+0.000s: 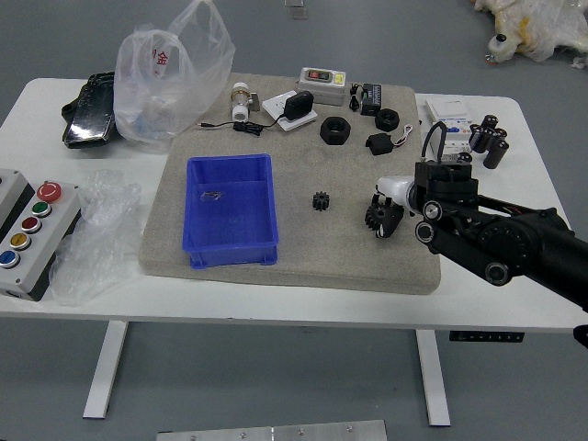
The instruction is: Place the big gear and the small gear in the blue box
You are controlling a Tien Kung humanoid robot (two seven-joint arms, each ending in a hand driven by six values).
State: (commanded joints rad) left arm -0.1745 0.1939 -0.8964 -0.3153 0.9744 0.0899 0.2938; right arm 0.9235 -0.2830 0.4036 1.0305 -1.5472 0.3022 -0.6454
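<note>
Collecting the big gear [378,219], apparently the first transfer.
Right hand [398,193] meets the gear; grip indeterminable. Small gear [321,200] lies between it and the blue box [230,220]. Next: secure, lift, carry boxward.

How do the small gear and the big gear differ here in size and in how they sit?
The small gear looks clearly smaller than the big gear. The small gear shows whole, apart from any hand, while the big gear is partly hidden at the right hand; whether it is gripped, I can't tell. The small gear is nearer the blue box than the big gear. Both are black and toothed.
</note>
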